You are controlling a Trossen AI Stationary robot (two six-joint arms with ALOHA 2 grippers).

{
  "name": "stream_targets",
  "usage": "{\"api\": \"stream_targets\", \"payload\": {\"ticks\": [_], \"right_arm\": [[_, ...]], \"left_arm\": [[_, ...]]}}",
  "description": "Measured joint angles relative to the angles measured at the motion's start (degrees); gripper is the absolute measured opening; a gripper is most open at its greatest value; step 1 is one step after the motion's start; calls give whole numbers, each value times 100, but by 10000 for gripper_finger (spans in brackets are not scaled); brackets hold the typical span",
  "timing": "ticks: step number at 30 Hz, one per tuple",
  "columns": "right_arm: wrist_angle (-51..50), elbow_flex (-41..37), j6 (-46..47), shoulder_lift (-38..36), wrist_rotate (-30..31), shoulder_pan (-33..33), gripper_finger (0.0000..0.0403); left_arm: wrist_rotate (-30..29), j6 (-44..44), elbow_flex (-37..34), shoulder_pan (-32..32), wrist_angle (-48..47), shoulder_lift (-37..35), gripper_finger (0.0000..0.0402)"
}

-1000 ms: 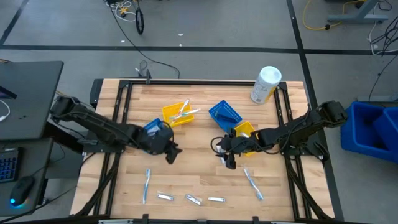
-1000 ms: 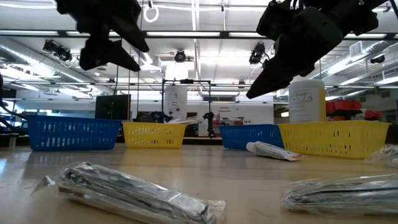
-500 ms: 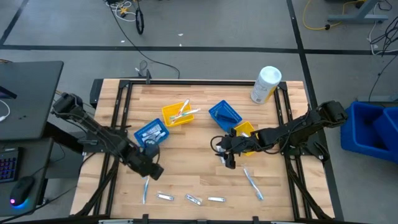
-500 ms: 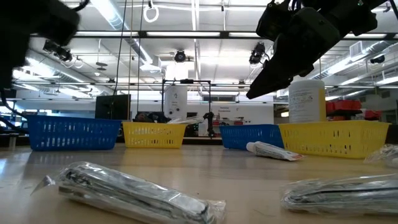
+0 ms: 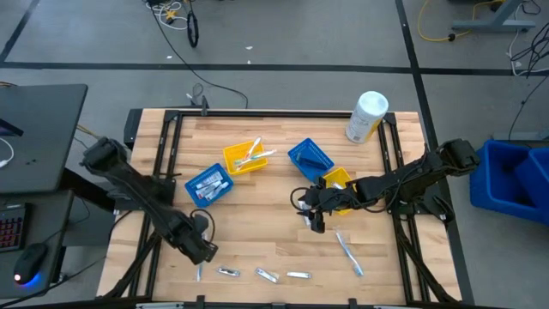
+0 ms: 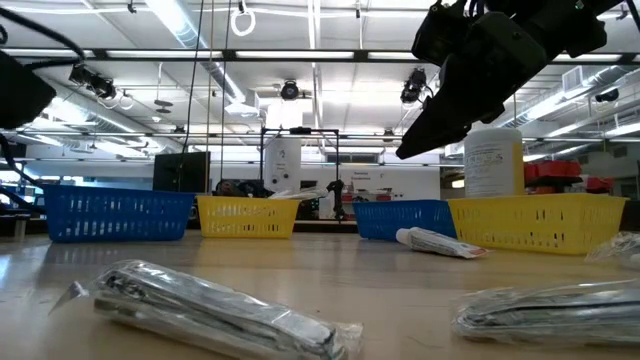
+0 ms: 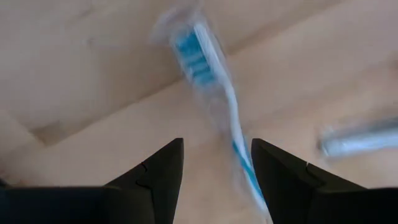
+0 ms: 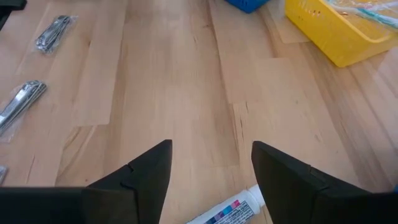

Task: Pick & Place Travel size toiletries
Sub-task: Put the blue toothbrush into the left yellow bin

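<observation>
My left gripper is open near the table's near-left corner, over a light-blue and white toothbrush in a clear wrapper that lies flat on the wood. Its handle runs between the fingertips and touches neither. My right gripper is open and hangs above the table's middle, beside the yellow bin. A toothpaste tube lies just below it. Another light-blue toothbrush and three small wrapped items lie along the near edge.
Two yellow bins and two blue bins stand mid-table, some with toiletries inside. A large white cylindrical container stands at the far-right corner. In the low view, wrapped items lie close to the camera.
My left gripper has travelled from beside the left blue bin toward the table's near-left corner and has come down over the toothbrush there. My right arm has kept still, and no object has moved.
</observation>
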Motion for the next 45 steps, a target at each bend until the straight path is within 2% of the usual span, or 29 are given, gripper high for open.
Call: {"api": "stream_targets", "payload": {"ticks": [6, 11, 15, 23, 26, 33, 36, 41, 45], "right_arm": [[0, 0, 0, 0, 0, 0, 217], [2, 0, 2, 0, -1, 0, 210], [7, 0, 2, 2, 0, 0, 208], [7, 0, 2, 2, 0, 0, 210], [7, 0, 2, 2, 0, 0, 206], [7, 0, 2, 2, 0, 0, 204], [10, 0, 2, 2, 0, 0, 202], [39, 0, 89, 2, -1, 0, 203], [129, 0, 105, 2, -2, 0, 204]], "left_arm": [[-187, -13, 0, 34, 584, 427, 199], [-133, -75, 15, 39, 528, 634, 187], [-96, 5, 26, 39, 444, 695, 148], [-250, -113, 10, 54, 313, 686, 42], [-278, -142, 96, 54, 217, 705, 17], [-1505, 231, 813, 110, -44, 723, 25], [-1966, 693, 1216, 220, -206, 723, 22], [-2954, 1984, 1936, 585, -532, 721, 17], [-3258, 3437, 2516, 1102, -757, 717, 19]]}}
